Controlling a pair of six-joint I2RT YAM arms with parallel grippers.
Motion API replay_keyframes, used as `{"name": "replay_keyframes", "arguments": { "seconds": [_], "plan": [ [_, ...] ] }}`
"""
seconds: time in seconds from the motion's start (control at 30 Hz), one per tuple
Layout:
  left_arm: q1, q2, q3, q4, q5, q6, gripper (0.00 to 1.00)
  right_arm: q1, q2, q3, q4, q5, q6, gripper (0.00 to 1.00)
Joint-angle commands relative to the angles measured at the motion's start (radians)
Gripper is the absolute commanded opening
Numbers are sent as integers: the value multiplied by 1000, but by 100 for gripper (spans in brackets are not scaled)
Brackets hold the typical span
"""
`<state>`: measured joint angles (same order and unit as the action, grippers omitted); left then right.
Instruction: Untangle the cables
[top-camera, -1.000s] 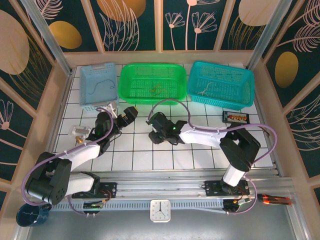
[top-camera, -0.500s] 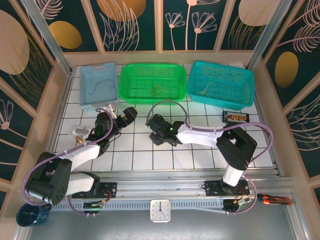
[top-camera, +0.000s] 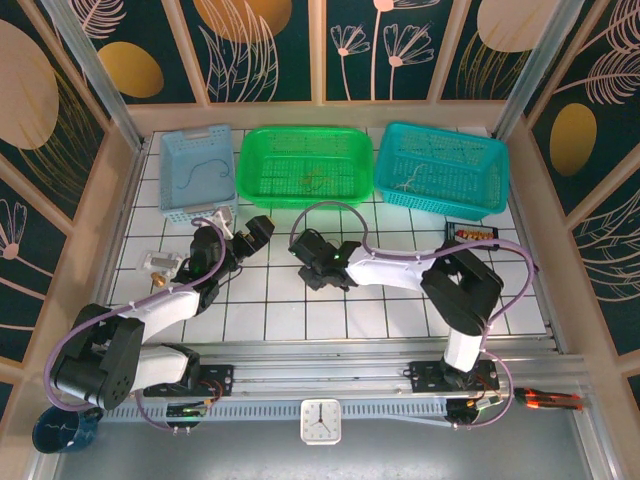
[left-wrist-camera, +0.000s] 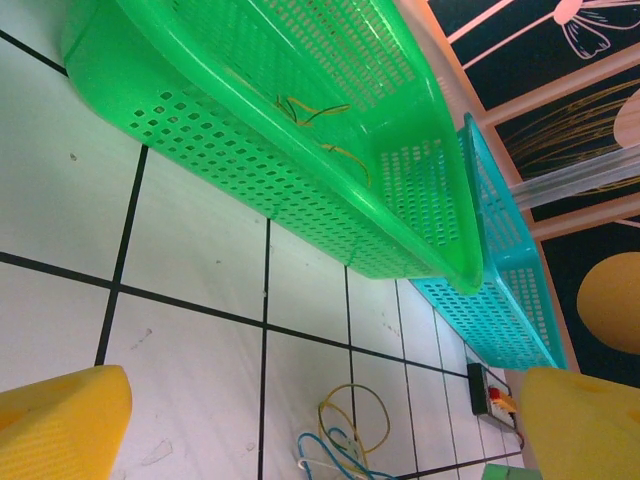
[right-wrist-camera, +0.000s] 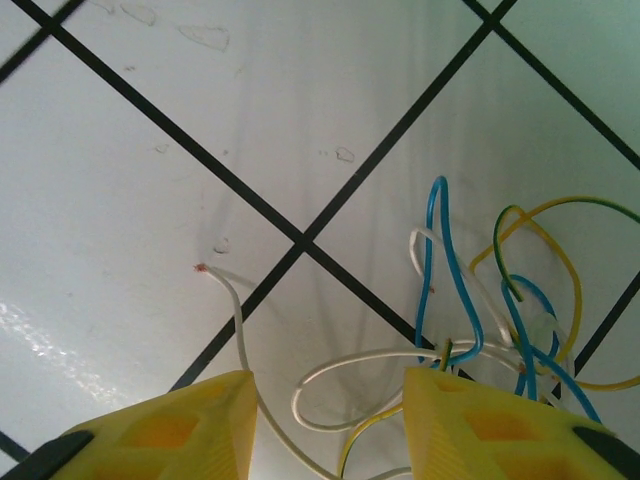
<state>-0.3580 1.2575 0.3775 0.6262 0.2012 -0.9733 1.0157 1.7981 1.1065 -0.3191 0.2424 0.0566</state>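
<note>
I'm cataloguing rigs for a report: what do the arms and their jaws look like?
The left arm and right arm have white links with black joints. A lilac hose loops along each. The jaws are yellow blocks with a moulded pattern.

Left arm (top-camera: 165, 305) and right arm (top-camera: 400, 272): white rounded link shells are seen, with black joint housings between them. A thin lilac hose (top-camera: 340, 207) is run along each arm, looping free of the links. Black base blocks (top-camera: 440, 377) are noted at the near edge. Left fingers (left-wrist-camera: 60, 425): yellow plastic, fine dotted surface texture, rounded edges. Right fingers (right-wrist-camera: 480, 425): yellow, hexagonal recesses moulded in, black pieces seen at the outer lower corners.
</note>
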Motion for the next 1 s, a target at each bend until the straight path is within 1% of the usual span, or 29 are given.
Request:
{"name": "replay_keyframes", "arguments": {
  "seconds": [0.0, 0.23, 0.3, 0.5, 0.6, 0.67, 0.7, 0.73, 0.83, 0.87, 0.9, 0.97],
  "plan": [
    [10, -4, -15, 33, 12, -13, 99, 6, 34, 33, -22, 40, -21, 44],
    [11, -3, -17, 41, 15, -16, 99, 6, 85, 39, -2, 66, -20, 42],
    [11, -3, -19, 41, 14, -16, 99, 6, 85, 38, 0, 69, -18, 41],
    [11, 2, -20, 49, 15, -17, 99, 16, 71, 47, -18, 51, -18, 43],
    [11, 9, -23, 59, 17, -22, 99, 19, 72, 46, -20, 49, -16, 41],
    [11, 14, -23, 63, 18, -23, 99, 20, 78, 43, -17, 49, -17, 37],
    [11, 16, -20, 63, 19, -22, 99, 19, 81, 41, -18, 49, -18, 33],
    [11, 16, -21, 63, 18, -22, 99, 20, 84, 41, -17, 51, -17, 28],
    [11, 17, -20, 64, 21, -22, 99, 20, 77, 44, -20, 55, -19, 9],
    [11, 18, -20, 64, 23, -22, 99, 20, 74, 45, -23, 54, -18, 4],
    [11, 19, -20, 64, 22, -22, 99, 20, 67, 51, -28, 52, -18, 1],
    [11, 19, -20, 64, 24, -21, 99, 20, 45, 62, -38, 49, -18, 0]
  ]
}}
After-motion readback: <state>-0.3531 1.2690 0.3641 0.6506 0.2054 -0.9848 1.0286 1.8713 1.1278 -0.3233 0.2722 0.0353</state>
